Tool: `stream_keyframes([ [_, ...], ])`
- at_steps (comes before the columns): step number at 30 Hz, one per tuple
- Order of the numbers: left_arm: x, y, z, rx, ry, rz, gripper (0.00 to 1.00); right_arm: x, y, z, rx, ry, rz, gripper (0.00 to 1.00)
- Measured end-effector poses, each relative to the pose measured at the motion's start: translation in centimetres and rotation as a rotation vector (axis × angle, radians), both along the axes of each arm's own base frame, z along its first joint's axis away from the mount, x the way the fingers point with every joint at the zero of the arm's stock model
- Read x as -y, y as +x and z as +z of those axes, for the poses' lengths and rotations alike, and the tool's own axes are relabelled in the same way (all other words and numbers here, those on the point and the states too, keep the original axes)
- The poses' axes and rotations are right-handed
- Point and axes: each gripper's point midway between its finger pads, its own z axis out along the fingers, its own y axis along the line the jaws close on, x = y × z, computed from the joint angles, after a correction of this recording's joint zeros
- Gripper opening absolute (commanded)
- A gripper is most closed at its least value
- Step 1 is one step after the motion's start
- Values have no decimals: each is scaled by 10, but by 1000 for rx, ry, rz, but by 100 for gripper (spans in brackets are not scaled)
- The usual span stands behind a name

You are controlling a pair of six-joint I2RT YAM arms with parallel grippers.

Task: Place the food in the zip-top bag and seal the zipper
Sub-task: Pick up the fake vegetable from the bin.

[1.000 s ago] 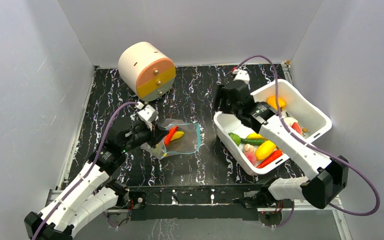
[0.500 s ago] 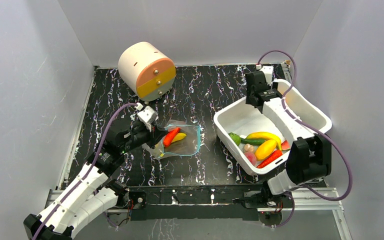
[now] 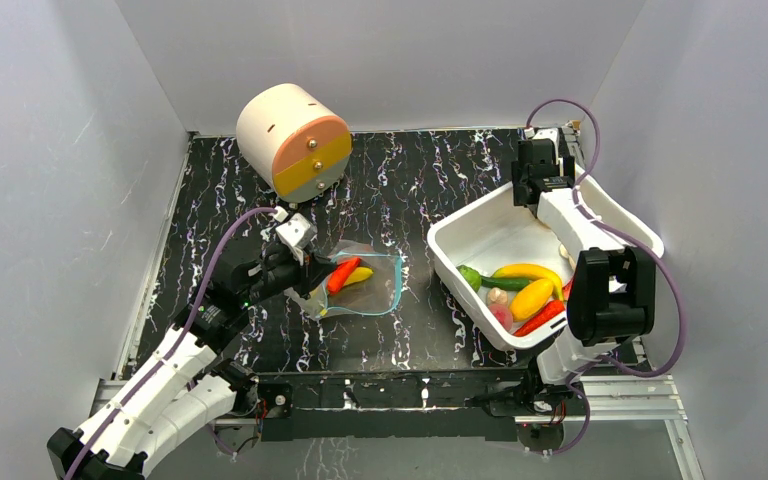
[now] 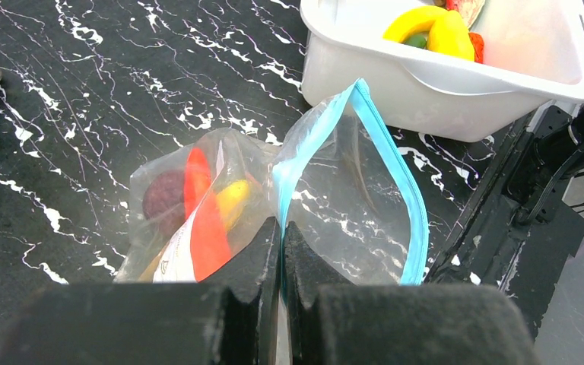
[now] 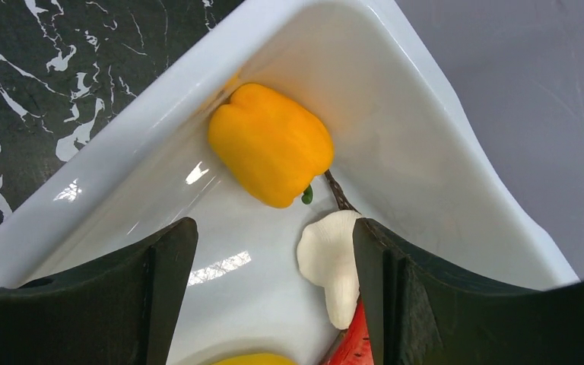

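Observation:
The clear zip-top bag (image 3: 365,285) lies on the black table, its teal zipper (image 4: 395,175) gaping open. Inside it sit a red chili (image 4: 201,209), a yellow piece (image 4: 232,199) and a dark purple piece (image 4: 163,199). My left gripper (image 4: 281,228) is shut on the bag's mouth edge at the zipper strip. My right gripper (image 5: 274,232) hangs open over the far corner of the white tub (image 3: 460,235). Just beyond its fingertips lies an orange-yellow bell pepper (image 5: 270,152). A white piece (image 5: 328,262) lies on the tub floor below the right finger. More food fills the tub's near end: banana (image 3: 528,270), cucumber (image 3: 505,284), red chili (image 3: 542,318).
A cream cylinder with an orange, yellow and grey face (image 3: 292,140) stands at the back left of the table. White walls close in the table on three sides. A metal rail (image 3: 390,385) runs along the near edge between the arm bases.
My right arm has swung from the tub's left rim to its far corner, and its jaws have spread wider. The left gripper and the bag have stayed put.

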Motion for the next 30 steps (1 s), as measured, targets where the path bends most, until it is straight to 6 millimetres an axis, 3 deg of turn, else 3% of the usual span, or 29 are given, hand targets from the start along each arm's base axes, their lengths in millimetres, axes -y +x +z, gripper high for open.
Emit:
stream_keyframes([
  [14, -1, -2, 1, 7, 1, -5, 0, 24, 17, -12, -52, -62, 175, 79],
  [21, -1, -2, 1, 10, 1, -6, 0, 24, 21, -46, -129, -30, 233, 79],
  [27, -1, -2, 2, 13, 2, -7, 0, 28, 30, -57, -150, -9, 251, 88],
  [30, -1, -2, 2, 14, 2, -7, 0, 29, 29, -64, -171, -6, 255, 88],
])
